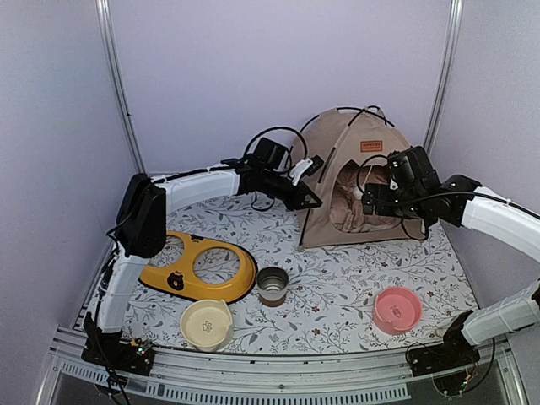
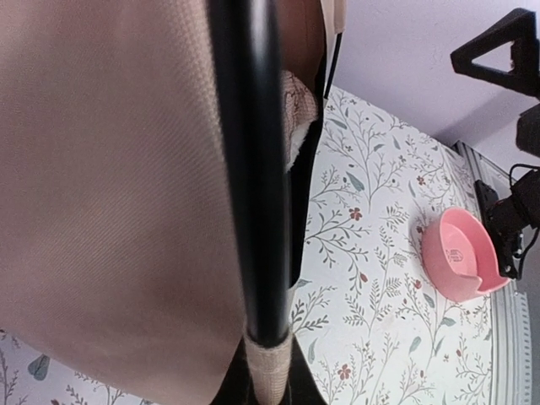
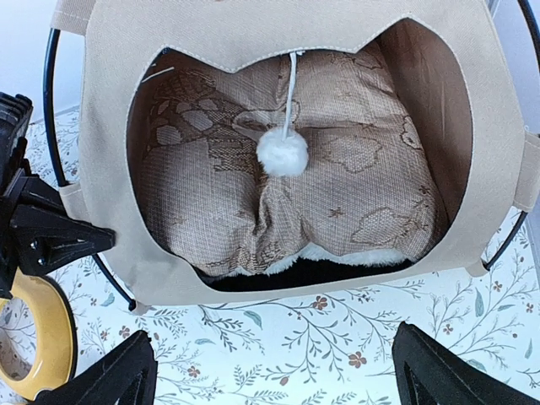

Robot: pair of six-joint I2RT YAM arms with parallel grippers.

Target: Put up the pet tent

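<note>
The pet tent (image 1: 348,139) stands erected at the back right of the table, its opening facing the arm bases. Its black poles (image 2: 249,169) are arched and crossed over the peak. A patterned cushion (image 3: 337,194) sits bunched inside, behind the white pom-pom (image 3: 282,153).

**Step in hand.** Erection appears essentially complete; the present step is judged to be steadying or final positioning.
- The left gripper (image 1: 309,201) is at the tent's left front edge with jaws closed. The left wrist view shows the pole and its fabric loop running down between the fingertips, so it appears to pinch the tent at that loop.
- The right gripper (image 3: 278,384) hovers before the opening with jaws fully spread and nothing between them.

**Next move.** Releasing the left grip probably calls for opening without dragging the pole sideways, since the light frame could shift or tip. The right arm has free room to back away.

**Surface.** A white mat (image 1: 337,270) printed with leaf and flower sprigs covers the table. It carries a yellow feeder stand (image 1: 219,283), a steel cup (image 1: 272,284), a cream bowl (image 1: 207,325) and a pink bowl (image 1: 396,310), all well apart from the tent.

**Room.** Plain lilac walls enclose the cell, with metal posts at the rear corners.
</note>
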